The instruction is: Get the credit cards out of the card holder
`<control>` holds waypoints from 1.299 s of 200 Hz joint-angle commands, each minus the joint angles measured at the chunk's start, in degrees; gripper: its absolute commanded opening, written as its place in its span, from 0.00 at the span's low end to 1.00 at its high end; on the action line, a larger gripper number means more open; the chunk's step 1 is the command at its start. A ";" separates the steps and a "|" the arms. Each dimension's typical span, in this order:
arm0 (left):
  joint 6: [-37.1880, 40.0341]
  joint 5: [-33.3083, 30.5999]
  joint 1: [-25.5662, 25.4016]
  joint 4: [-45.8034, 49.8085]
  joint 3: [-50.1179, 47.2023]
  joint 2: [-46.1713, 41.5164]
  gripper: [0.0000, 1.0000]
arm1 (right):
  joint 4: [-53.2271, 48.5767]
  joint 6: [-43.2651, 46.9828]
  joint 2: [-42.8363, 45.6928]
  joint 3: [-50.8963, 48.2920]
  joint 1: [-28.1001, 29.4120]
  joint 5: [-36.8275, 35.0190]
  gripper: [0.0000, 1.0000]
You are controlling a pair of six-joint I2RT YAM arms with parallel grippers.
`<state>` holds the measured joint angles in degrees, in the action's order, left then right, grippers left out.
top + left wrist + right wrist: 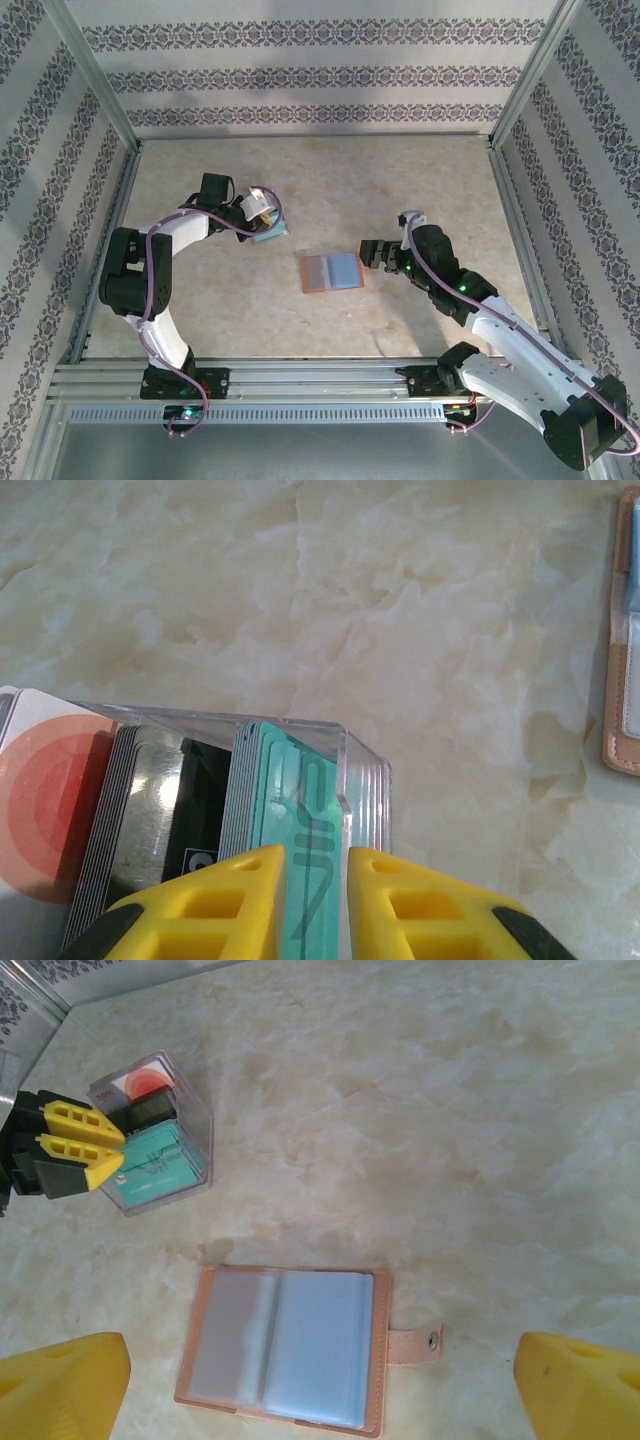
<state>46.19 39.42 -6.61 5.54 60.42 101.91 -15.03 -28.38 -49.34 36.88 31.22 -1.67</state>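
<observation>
Credit cards [160,810] stand on edge in 3 colour groups, red, black and teal, inside a clear box [365,780] directly under the left gripper [317,865]. Its 2 yellow fingers are close together with only a narrow gap, and the teal card's face shows in that gap. Whether they pinch it or merely straddle it I cannot tell. The card holder [285,1345] lies open and flat well off to that gripper's right, and sits just ahead of the right gripper [372,256], between its fingers, which are spread as wide as they go and hold nothing. The holder's grey and blue sleeves look empty, so the task seems barely begun. The main risk is at the box: if the left fingers rise while gripping the teal card, they could tip the light box and spill the stack. A low pass by the right fingers could also shove the holder.
</observation>
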 commanded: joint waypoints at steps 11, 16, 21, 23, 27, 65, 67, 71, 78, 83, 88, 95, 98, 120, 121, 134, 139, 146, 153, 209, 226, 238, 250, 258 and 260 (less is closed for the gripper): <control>-1.73 2.02 0.64 -1.01 0.84 -3.31 0.25 | 0.20 -0.31 -0.05 0.12 -0.55 -0.22 0.98; -2.13 2.04 0.64 -1.19 0.64 -3.80 0.25 | 0.24 -0.36 -0.07 0.13 -0.55 -0.21 0.98; -2.58 2.06 0.55 -1.44 0.47 -4.30 0.25 | 0.24 -0.36 -0.14 0.18 -0.55 -0.17 0.98; -2.77 2.07 0.50 -1.59 0.42 -4.62 0.25 | 0.26 -0.36 -0.14 0.16 -0.61 -0.20 0.98; -3.28 1.96 0.46 -2.00 0.17 -5.23 0.25 | 0.28 -0.36 -0.14 0.20 -0.62 -0.28 0.98; -9.02 1.56 0.11 -8.67 -4.63 -12.51 0.58 | 0.41 -0.45 -0.40 0.30 -0.64 -1.07 0.98; -9.41 1.43 0.11 -8.98 -4.90 -13.00 0.61 | 0.41 -0.58 -0.40 0.29 -0.64 -1.10 0.98; -10.28 1.14 0.08 -9.47 -5.38 -13.89 0.68 | 0.51 -0.59 -0.33 0.25 -0.71 -1.25 0.98; -12.01 0.64 -0.03 -10.25 -6.22 -15.65 0.78 | 0.48 -0.61 -0.32 0.21 -0.76 -1.43 0.98; -13.19 0.19 -0.05 -10.68 -7.07 -16.97 0.85 | 0.52 -0.62 -0.32 0.21 -0.73 -1.49 0.98; -14.43 -0.14 -0.11 -11.37 -7.74 -18.19 0.92 | 0.50 -0.62 -0.32 0.28 -0.78 -1.50 0.98; -16.06 -0.66 -0.10 -12.40 -8.90 -20.08 1.00 | 0.37 -0.52 -0.32 0.34 -0.81 -1.60 0.98; -16.70 -0.86 -0.18 -12.85 -9.57 -20.77 1.00 | 0.38 -0.47 -0.32 0.38 -0.88 -1.57 0.98; -20.11 -2.27 -0.29 -15.02 -13.37 -26.61 0.99 | 0.35 -0.45 -0.32 0.31 -1.05 -1.76 0.98; -20.32 -2.34 -0.27 -15.07 -13.56 -26.90 0.99 | 0.39 -0.49 -0.32 0.30 -1.06 -1.80 0.98; -22.38 -4.09 -0.29 -14.76 -15.22 -30.38 0.99 | 0.52 -0.77 -0.32 0.05 -1.08 -1.97 0.98; -23.03 -4.97 -0.40 -14.49 -15.79 -31.75 0.99 | 0.52 -0.79 -0.23 -0.05 -1.11 -2.08 0.98; -24.07 -6.37 -0.41 -14.18 -16.80 -33.55 0.99 | 0.50 -0.92 -0.15 -0.14 -1.15 -2.32 0.98; -25.17 -8.04 -0.46 -14.07 -17.92 -35.54 0.99 | 0.52 -0.97 0.02 -0.30 -1.16 -2.45 0.98; -38.99 -30.23 -1.29 -15.28 -27.40 -50.82 0.99 | -1.00 -0.51 3.04 -1.68 -2.12 -4.67 0.98; -44.54 -37.67 -1.55 -15.42 -30.77 -55.52 0.99 | -1.85 -0.53 4.50 -2.15 -2.80 -6.73 0.98; -48.68 -43.05 -1.56 -15.16 -33.26 -58.66 0.99 | -2.31 -0.62 5.79 -2.49 -3.45 -8.00 0.98; -50.46 -46.26 -1.61 -13.37 -34.84 -61.14 0.99 | -2.69 -0.72 7.18 -3.02 -4.22 -9.10 0.98; -51.37 -48.46 -1.54 -11.72 -35.47 -62.09 0.99 | -2.81 -0.69 8.11 -3.45 -4.88 -9.64 0.98; -51.53 -48.95 -1.56 -11.35 -35.60 -62.22 0.99 | -2.81 -0.66 8.32 -3.54 -5.06 -9.75 0.98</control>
<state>3.05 2.57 -7.53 -7.53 26.81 42.72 -16.36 -28.60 -43.51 34.96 27.70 -7.35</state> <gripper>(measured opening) 0.994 0.982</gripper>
